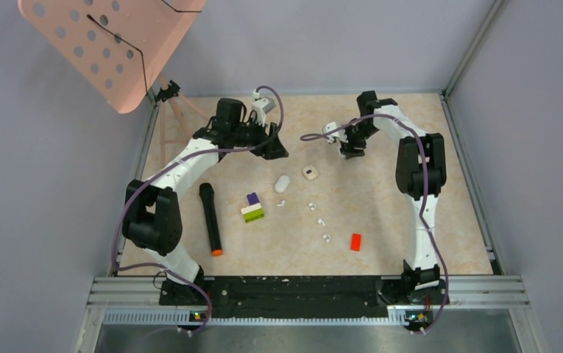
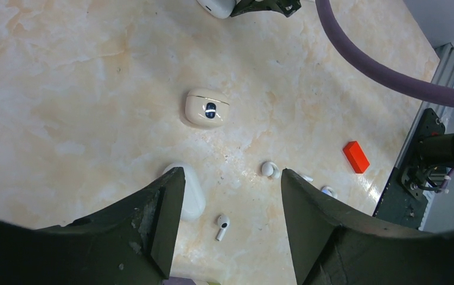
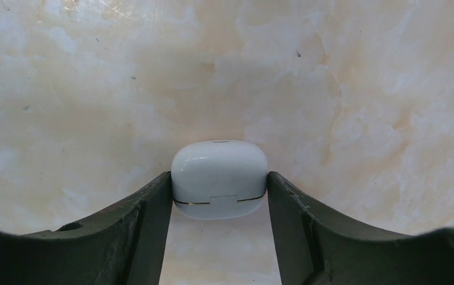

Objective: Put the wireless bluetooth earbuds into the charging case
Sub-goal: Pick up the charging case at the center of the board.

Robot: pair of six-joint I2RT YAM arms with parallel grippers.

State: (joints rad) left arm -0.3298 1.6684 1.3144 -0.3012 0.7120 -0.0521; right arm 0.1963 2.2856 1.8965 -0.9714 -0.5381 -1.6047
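My right gripper [image 3: 219, 176] is closing on a white charging case [image 3: 219, 169], closed lid, its sides against both fingers. In the left wrist view that case [image 2: 215, 6] shows at the top edge. My left gripper [image 2: 231, 173] hangs open and empty over the table. Below it lies a stemmed earbud [image 2: 222, 226]. A roundish earbud [image 2: 270, 170] lies by the right finger, another earbud [image 2: 329, 191] beyond it. From above, several earbuds [image 1: 312, 207] lie scattered mid-table, in front of my left gripper [image 1: 277, 149] and right gripper [image 1: 352, 149].
A second white case [image 1: 282, 183] lies closed, partly behind my left finger in the wrist view. A cream case [image 2: 206, 108] with a dark mark sits nearby. A red brick [image 1: 355, 241], stacked bricks [image 1: 252, 208] and a black microphone [image 1: 210, 219] lie nearer the front.
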